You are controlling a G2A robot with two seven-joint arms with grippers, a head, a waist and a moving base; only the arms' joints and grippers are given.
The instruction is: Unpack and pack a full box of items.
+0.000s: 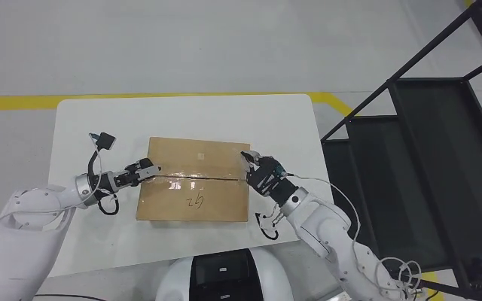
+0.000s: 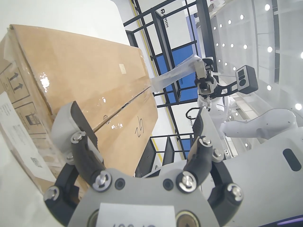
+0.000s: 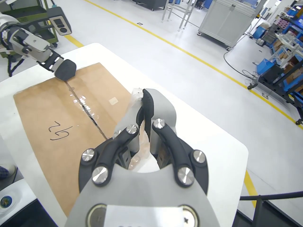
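Box [image 1: 193, 179] sat mid-bench [image 1: 90, 120]; grey floor [image 1: 226, 45] and a yellow line [image 1: 188, 96] beyond.
Right fingers [image 3: 148, 105] pinched lifted tape [image 2: 175, 74]; left fingers [image 2: 80, 116] gaped at the box's far end.

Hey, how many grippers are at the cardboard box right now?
2. The left gripper is open at one end of the seam on the cardboard box; the right gripper is at the opposite end, shut on the clear tape strip. Neither is hidden.

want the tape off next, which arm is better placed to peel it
Right. The right gripper is shut on the lifted end of the clear tape at its side of the box; the left gripper is open at the opposite side.
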